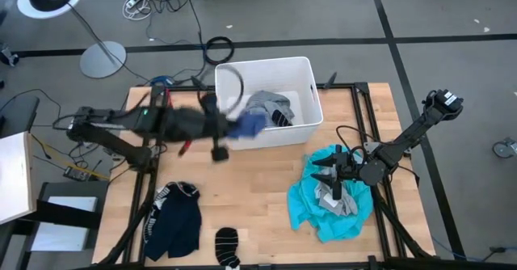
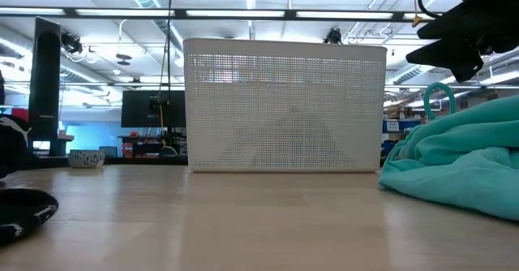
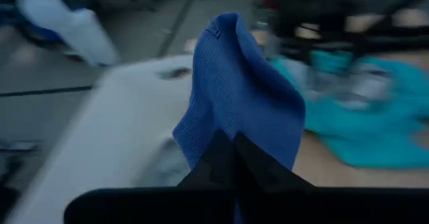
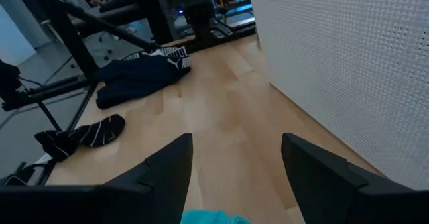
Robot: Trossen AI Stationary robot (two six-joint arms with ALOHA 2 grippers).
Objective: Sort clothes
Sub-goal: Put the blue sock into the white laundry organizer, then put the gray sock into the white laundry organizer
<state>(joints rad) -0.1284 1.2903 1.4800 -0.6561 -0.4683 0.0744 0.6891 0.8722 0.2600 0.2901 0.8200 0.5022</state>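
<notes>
Small blue piece (image 3: 236, 96) pinched at its lower edge between the clenched fingers of the left gripper (image 1: 236, 128), draped just past the fingertips over the near wall of the white bin (image 1: 305, 66) — carried there, by the look of it, for dropping in beside the grey garment (image 1: 271, 107) already inside. Turquoise shirt (image 1: 323, 205) bunched directly beneath the right gripper (image 1: 334, 175), fingers partly open and grasping nothing — poised, seemingly, for the next pick, with navy striped piece (image 4: 144, 73) and striped sock (image 4: 84, 135) well apart across the table (image 4: 228, 143).

shirt (image 1: 333, 196) right of bin (image 1: 305, 69); socks (image 1: 227, 246) front.
</notes>
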